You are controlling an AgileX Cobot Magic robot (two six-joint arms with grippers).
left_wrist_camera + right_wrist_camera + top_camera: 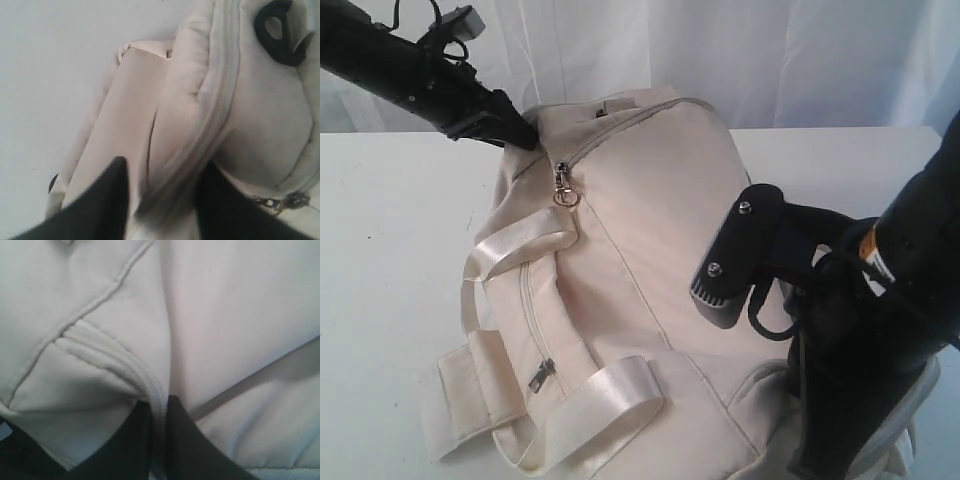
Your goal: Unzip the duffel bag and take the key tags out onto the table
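The left tool [165, 170] is half open and closing on a puffy ridge of the duffel bag [650, 200] along the main zip, with the dark metal zip pull [277, 202] just beside one finger. The right tool [157, 402] is nearly closed on a corded seam, well apart from the left one. The bag lies on the surface [390, 200] with the zip looking shut and no key tags showing, so imo anchor the soft, slumpy cream fabric taut and grab that small pull, not cloth.
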